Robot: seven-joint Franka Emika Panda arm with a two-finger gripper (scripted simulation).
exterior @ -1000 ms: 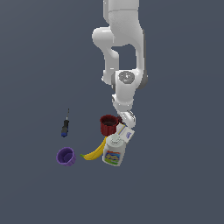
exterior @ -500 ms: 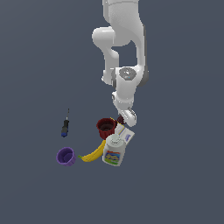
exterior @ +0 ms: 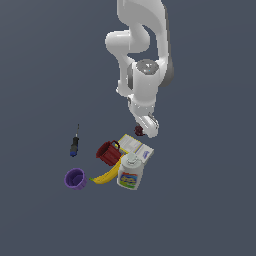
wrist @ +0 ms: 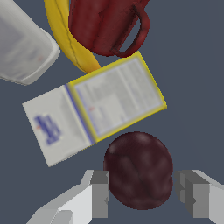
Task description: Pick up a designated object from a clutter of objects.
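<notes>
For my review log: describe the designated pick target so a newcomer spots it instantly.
Start at the white robot arm and follow it down to its gripper. Between the fingers sits a small dark maroon plum-like ball, above the white-blue box. It is far smaller and darker than the red mug.

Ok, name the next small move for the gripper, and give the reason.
Probably lift straight up a little more. In the wrist view the maroon ball sits between the gripper fingers, seemingly gripped, and the white-blue box and red mug lie below, so a vertical rise avoids them.
</notes>
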